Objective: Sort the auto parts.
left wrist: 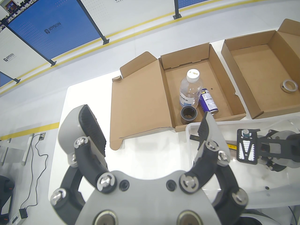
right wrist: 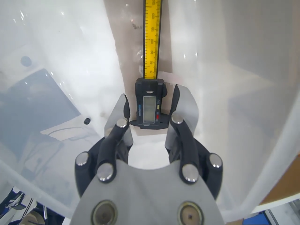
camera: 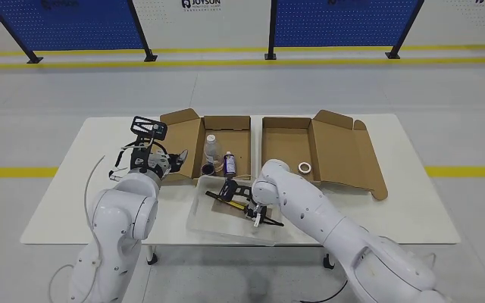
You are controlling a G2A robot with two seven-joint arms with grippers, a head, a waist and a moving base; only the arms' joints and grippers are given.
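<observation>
A digital caliper (right wrist: 149, 108) with a yellow scale lies flat in a clear plastic bin (camera: 198, 216). My right gripper (right wrist: 151, 92) is down inside the bin, open, one finger on each side of the caliper's display head, with a thin gap on both sides. In the top view the right gripper (camera: 256, 214) sits over the caliper (camera: 235, 203). My left gripper (left wrist: 145, 112) hangs open and empty above the table, by the left box's flap (camera: 178, 140).
The left cardboard box (left wrist: 168, 94) holds a water bottle (left wrist: 191, 87), a blue spray can (left wrist: 208, 101) and a black ring (left wrist: 188, 113). The right box (left wrist: 248, 99) holds a metal ring (left wrist: 288, 85). Both stand just behind the bin.
</observation>
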